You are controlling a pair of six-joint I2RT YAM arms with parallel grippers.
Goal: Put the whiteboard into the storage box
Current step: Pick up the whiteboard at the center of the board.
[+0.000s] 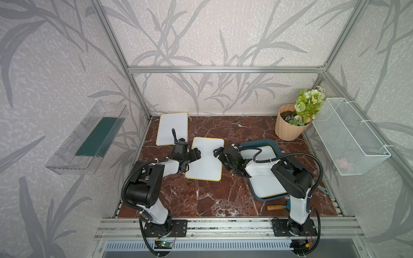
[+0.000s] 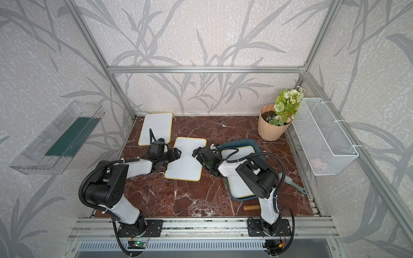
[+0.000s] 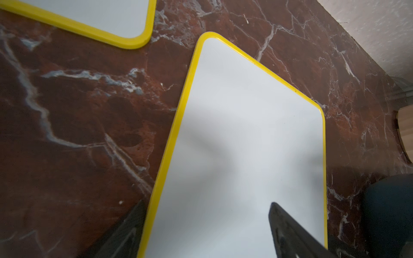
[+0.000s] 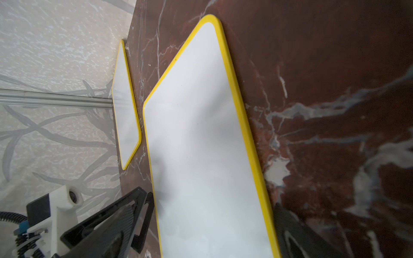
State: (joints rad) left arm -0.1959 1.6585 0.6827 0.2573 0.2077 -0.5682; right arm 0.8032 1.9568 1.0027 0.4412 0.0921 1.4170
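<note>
Left gripper (image 1: 197, 154), right gripper (image 1: 216, 153) agape — whiteboard (image 1: 206, 160) between, storage box (image 1: 259, 140) nearby

top views high, facing down; wrist views close, sharing middle whiteboard (image 3: 245, 145)

The marble table (image 1: 201, 196) carries a peach pot (image 1: 288, 127) of green and white flowers (image 1: 309, 105) at 1 o'clock, close in the back corner. A wooden handle (image 1: 274, 207) lies at 5 o'clock, and a teal brush (image 2: 295, 185) near 4 o'clock (partly hidden). A wire basket (image 1: 350, 138) hangs on the wall at 3 o'clock, something pink inside. At 9 o'clock a clear bin (image 1: 87, 138) holds a green pad (image 1: 98, 136).
</note>
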